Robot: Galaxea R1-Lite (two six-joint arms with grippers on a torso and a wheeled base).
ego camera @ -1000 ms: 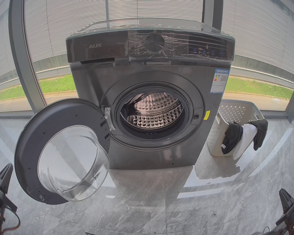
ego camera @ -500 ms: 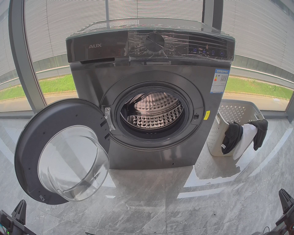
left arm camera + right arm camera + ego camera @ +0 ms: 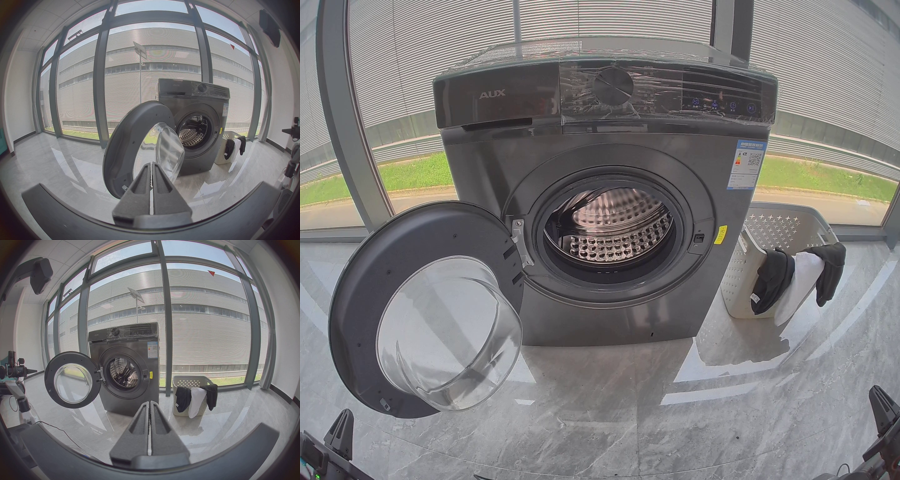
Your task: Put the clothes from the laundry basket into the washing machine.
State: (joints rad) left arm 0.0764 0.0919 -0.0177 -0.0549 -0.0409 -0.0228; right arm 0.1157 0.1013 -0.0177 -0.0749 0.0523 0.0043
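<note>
A grey front-loading washing machine (image 3: 606, 187) stands ahead, its round door (image 3: 425, 309) swung wide open to the left, its steel drum (image 3: 609, 231) bare. To its right sits a white laundry basket (image 3: 784, 240) with black and white clothes (image 3: 794, 281) draped over its front rim. My left gripper (image 3: 151, 168) is shut and empty, low at the near left, close to the door. At the near right my right gripper (image 3: 149, 407) is shut with nothing in it, well short of the laundry basket (image 3: 190, 383) and clothes (image 3: 197, 397).
Grey marble floor (image 3: 650, 406) lies open between me and the machine. The open door juts out over the floor on the left. Tall windows and a dark window post (image 3: 347, 119) stand behind the washer.
My left gripper dropped from the left edge to the bottom-left corner between the oldest frame and half a second ago. The head view shifted very slightly. Right arm unmoved.
</note>
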